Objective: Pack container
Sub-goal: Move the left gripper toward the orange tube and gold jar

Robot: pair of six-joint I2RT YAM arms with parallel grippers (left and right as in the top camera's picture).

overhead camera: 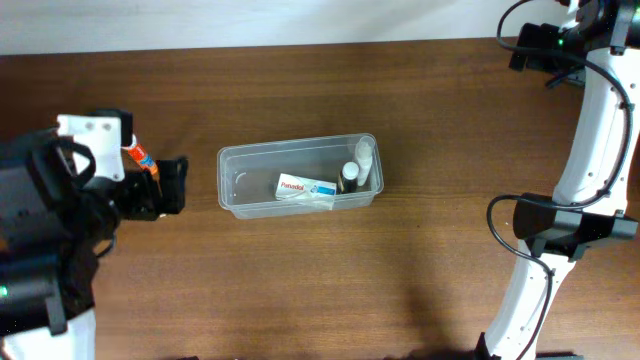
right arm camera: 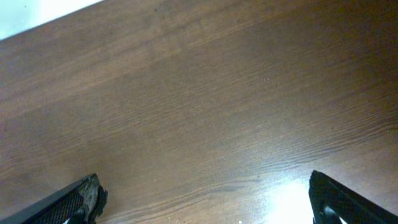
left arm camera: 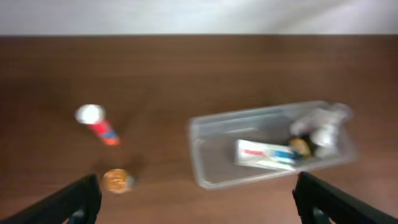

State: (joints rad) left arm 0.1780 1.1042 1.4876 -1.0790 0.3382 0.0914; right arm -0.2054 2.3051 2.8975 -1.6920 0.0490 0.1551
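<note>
The clear plastic container (overhead camera: 250,182) sits mid-table. It holds a white Panadol box (overhead camera: 305,188), a small dark bottle (overhead camera: 349,178) and a clear bottle (overhead camera: 363,155) at its right end. My left gripper (overhead camera: 176,186) is open and empty, just left of the container. The blurred left wrist view shows the container (left arm camera: 211,155) and box (left arm camera: 264,154) ahead of the open jaws (left arm camera: 199,196). An orange-red tube with a white cap (overhead camera: 140,157) stands beside the left arm. My right gripper (overhead camera: 528,48) is far off at the back right, open (right arm camera: 205,193) over bare wood.
In the left wrist view the tube (left arm camera: 97,123) stands on the table, and a small amber, gold-topped bottle (left arm camera: 116,180) stands near the left finger. The overhead view hides that bottle under the arm. The right arm's white links (overhead camera: 590,150) run along the right edge.
</note>
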